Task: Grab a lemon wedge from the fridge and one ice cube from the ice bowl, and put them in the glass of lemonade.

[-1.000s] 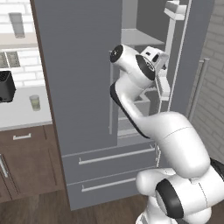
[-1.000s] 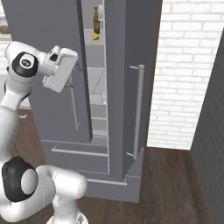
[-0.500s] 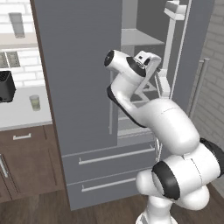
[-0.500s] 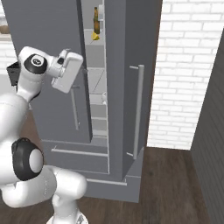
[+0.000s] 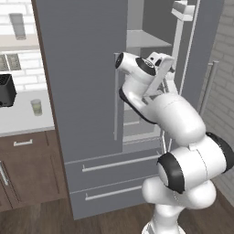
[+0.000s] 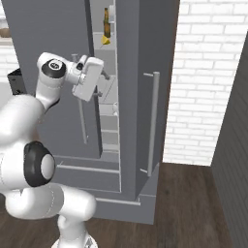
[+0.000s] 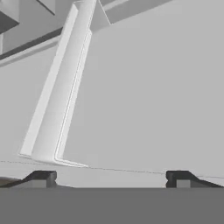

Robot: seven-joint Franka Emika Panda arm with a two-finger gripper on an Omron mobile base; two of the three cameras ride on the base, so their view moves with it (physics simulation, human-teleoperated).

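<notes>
We're right up at the fridge (image 5: 87, 91), its right door swung open and the inner shelves in plain sight. Our hand (image 6: 99, 82) sits at the mouth of that opening, about halfway up the upper compartment, beside the closed door's long silver handle (image 6: 82, 121). Through the hand's own camera we see the two dark fingertips (image 7: 43, 178) standing wide apart, with nothing between them, facing pale grey fridge panelling and a slanted light rail (image 7: 61, 87).

Now the lemon wedge (image 6: 104, 41): from the right base camera it sits on a high shelf inside the fridge, a small bright yellow piece at the foot of a brown bottle (image 6: 106, 22). That puts it above our hand and deeper into the cabinet, well apart from the fingertips. Nothing is touching it.

Over on the left, the glass of lemonade (image 5: 36, 107) stands upright on the pale surface (image 5: 23, 121), with a black appliance (image 5: 5, 90) just to its left, cut off by the picture's edge. The glass is far off to the left of our hand, on the other side of the closed door. Below the surface we see brown cabinet fronts (image 5: 27, 169), and beneath the fridge doors, two drawers (image 5: 114, 176) with horizontal bar handles, both closed.
</notes>
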